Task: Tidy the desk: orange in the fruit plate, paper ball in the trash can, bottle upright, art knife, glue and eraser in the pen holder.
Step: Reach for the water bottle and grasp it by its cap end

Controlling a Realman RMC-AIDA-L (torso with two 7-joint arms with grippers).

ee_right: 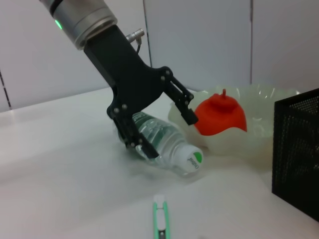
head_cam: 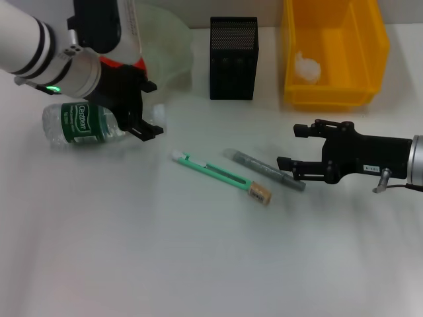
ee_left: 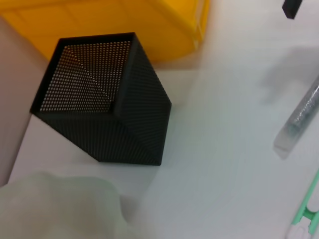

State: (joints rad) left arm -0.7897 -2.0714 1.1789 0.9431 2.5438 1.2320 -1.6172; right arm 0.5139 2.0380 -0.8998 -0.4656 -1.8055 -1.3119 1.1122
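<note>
my left arm blocked most of the fruit plate [head_cam: 173,46] from the head view, so the orange [ee_right: 220,113] showed clearly only in the right wrist view, sitting inside the plate's wavy rim. the bottle [head_cam: 82,123] lay on its side on the desk [head_cam: 198,264], its cap showing between my left gripper's fingers in the head view. the right wrist view showed the white cap pointing toward the camera, and the fingers spread wide around the bottle's neck end: one finger low against the bottle's side, the other up in the air near the orange, not closed on anything. the green label read something like "cestbon"; i could not make out more. a green light glowed on my left wrist.

the pen holder [head_cam: 233,58] stood upright between the plate and the trash can [head_cam: 334,53], near both. the paper ball [head_cam: 308,67] sat inside the can. in the middle of the desk the art knife [head_cam: 211,170] lay at a slant, its white tip toward the bottle, and the eraser [head_cam: 260,193] touched its other end. the glue [head_cam: 264,170] lay just beside them, roughly parallel. my right gripper [head_cam: 289,146] hovered near the glue's far end with its fingers held apart, holding nothing. print on the eraser was too small to read.
</note>
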